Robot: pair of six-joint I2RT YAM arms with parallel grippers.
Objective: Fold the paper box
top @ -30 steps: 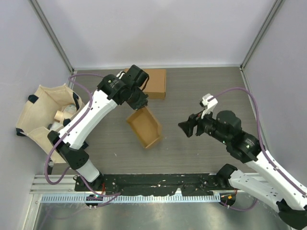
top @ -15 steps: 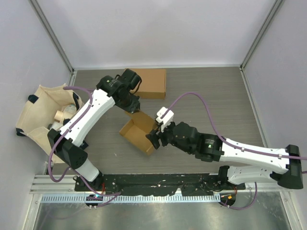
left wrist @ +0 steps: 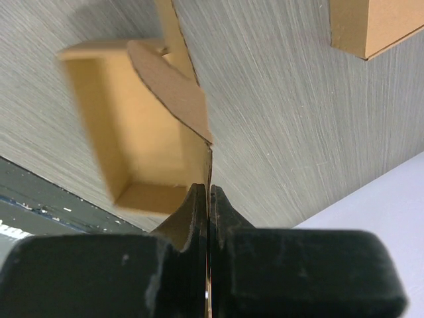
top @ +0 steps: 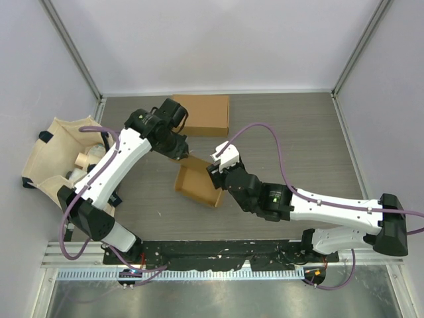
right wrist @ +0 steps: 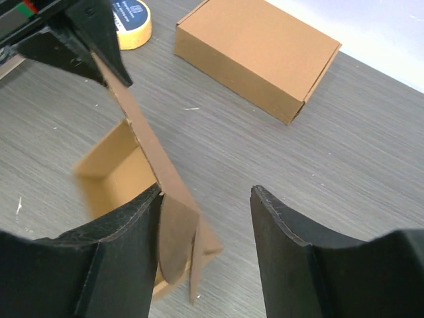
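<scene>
Paper box [top: 197,185]: open tray, mid-table. My left gripper [left wrist: 207,193] is clamped on its wall. My right gripper [right wrist: 205,192] has its jaws apart, astride a flap.
Canvas bag [top: 50,152]: pale rolls [top: 83,159] inside.
Tape roll [right wrist: 142,30]: blue label, illegible.

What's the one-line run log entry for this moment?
left gripper: shut on raised flap of open box | right gripper: open, straddling same flap | closed box: far, apart

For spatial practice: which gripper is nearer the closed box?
Left. Left gripper sits just in front of the closed box; right gripper is farther, at the open box.
</scene>
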